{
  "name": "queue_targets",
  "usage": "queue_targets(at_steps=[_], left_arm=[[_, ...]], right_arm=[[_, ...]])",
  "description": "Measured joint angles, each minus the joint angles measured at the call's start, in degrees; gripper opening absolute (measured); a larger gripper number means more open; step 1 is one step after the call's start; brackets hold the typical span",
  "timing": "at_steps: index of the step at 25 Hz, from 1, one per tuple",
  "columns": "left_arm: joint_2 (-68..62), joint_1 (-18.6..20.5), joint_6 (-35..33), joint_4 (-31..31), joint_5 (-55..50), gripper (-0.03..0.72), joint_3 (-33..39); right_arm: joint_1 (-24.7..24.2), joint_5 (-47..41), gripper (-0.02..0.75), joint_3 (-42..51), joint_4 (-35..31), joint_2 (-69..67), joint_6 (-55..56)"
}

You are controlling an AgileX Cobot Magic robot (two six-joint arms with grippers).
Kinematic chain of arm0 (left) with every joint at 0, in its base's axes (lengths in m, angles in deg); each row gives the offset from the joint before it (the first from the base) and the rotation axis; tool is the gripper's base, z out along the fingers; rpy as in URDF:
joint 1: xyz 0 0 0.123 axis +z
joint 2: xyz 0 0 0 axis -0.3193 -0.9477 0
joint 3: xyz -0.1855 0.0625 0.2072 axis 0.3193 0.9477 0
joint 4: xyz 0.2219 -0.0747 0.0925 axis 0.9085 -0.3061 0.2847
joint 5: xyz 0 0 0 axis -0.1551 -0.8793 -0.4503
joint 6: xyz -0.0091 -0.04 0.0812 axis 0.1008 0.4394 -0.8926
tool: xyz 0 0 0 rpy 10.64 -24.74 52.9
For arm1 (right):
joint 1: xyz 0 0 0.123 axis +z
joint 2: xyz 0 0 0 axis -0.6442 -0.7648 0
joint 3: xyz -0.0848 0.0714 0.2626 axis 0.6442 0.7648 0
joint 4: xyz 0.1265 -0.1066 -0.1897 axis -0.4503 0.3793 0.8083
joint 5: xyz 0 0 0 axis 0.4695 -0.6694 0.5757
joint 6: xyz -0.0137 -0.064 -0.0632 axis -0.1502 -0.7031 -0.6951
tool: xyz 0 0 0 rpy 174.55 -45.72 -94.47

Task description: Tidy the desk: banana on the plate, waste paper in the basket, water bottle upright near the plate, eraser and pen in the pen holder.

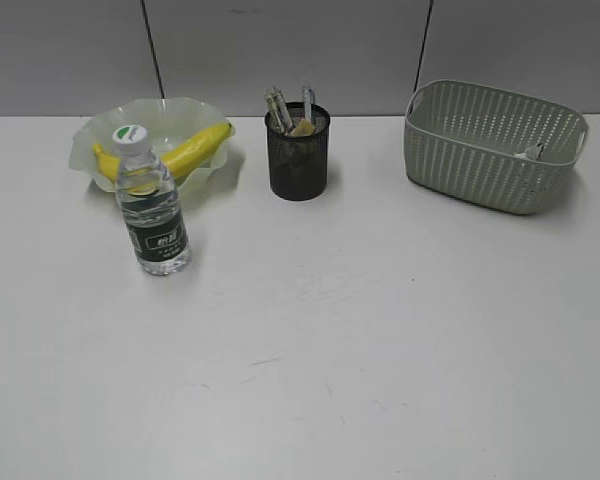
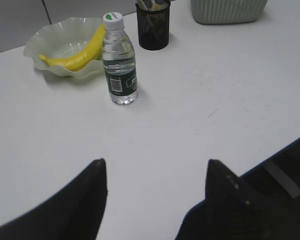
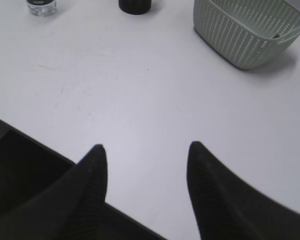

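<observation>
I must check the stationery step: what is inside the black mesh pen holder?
From the pen holder, pens stick up above the rim, beside a small tan piece, perhaps the eraser. Their lower parts are hidden by the dark mesh wall.

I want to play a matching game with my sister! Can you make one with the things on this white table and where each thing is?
Things:
1. curved yellow banana
2. small clear plastic water bottle
3. black metal mesh pen holder
4. pale green perforated plastic basket

Places:
A. far right of the desk
B. lying in the wavy-rimmed green plate
C. standing upright in front of the plate
D. between plate and basket

Pairs: 1-B, 2-C, 3-D, 4-A
</observation>
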Motion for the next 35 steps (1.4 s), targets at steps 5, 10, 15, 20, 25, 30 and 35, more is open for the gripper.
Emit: queue_targets(at_steps=[5,10,15,20,25,30,35], left_arm=[[0.00,0.00,0.07,-0.55,0.00,0.468,0.01],[0.00,0.00,0.07,-0.65,0.00,0.468,0.01],[0.00,0.00,0.11,-0.65,0.00,0.468,0.01],[0.00,3.68,0.11,-0.72,0.00,0.468,0.01],[0.53,16.80,0.11,-0.72,0.06,0.468,0.01],[0.72,27.51,0.11,-0.77,0.06,0.468,0.01],[0.72,30.07,0.11,-0.77,0.06,0.468,0.01]], right_arm=[[0.00,0.00,0.416,0.00,0.00,0.00,0.00],[0.00,0.00,0.416,0.00,0.00,0.00,0.00],[0.00,0.00,0.416,0.00,0.00,0.00,0.00],[0.00,0.00,0.416,0.00,0.00,0.00,0.00],[-5.47,0.00,0.416,0.00,0.00,0.00,0.00],[-20.43,0.00,0.416,0.00,0.00,0.00,0.00],[-26.58,0.00,0.416,0.00,0.00,0.00,0.00]])
